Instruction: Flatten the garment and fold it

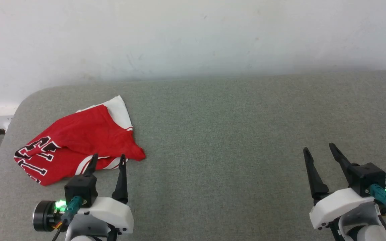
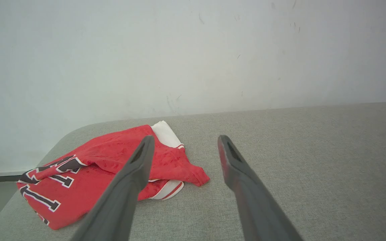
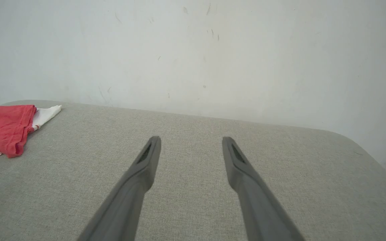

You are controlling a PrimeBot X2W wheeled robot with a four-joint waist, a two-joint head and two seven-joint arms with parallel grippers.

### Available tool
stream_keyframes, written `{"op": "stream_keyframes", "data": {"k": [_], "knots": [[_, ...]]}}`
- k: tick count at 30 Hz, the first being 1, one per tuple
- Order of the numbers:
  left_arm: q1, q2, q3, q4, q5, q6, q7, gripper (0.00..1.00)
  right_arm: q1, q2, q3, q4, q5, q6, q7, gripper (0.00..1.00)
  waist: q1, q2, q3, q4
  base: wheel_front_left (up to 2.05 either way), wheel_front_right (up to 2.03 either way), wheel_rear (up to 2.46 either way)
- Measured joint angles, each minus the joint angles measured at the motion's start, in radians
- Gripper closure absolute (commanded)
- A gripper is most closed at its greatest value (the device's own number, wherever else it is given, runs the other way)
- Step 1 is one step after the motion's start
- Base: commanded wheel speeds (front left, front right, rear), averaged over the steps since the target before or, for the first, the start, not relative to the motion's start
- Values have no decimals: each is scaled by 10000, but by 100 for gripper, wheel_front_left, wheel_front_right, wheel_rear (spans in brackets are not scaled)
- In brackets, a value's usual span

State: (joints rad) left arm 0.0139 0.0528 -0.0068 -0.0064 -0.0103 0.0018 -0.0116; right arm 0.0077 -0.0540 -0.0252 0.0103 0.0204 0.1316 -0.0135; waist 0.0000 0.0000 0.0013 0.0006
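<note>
Two empty tools gape: left tool [image 1: 109, 156] near garment [image 1: 79, 134], right tool [image 1: 318, 147] well apart.

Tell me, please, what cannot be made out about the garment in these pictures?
Lettering: in the head view the garment is crumpled, so folds hide parts of the black characters; unreadable.
Left wrist view: one finger of the left gripper covers the garment's middle.
Right wrist view: the picture's left edge cuts the garment off.
Head view: whether the left gripper touches the garment cannot be told.
</note>
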Motion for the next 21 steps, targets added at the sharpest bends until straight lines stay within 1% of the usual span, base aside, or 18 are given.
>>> {"op": "stream_keyframes", "data": {"k": [21], "knots": [[80, 0, -40, -115, -272, 0, -445, 0, 12, 0, -508, 67, 199, 0, -422, 0, 1, 0, 50, 39, 0, 0, 0]]}}
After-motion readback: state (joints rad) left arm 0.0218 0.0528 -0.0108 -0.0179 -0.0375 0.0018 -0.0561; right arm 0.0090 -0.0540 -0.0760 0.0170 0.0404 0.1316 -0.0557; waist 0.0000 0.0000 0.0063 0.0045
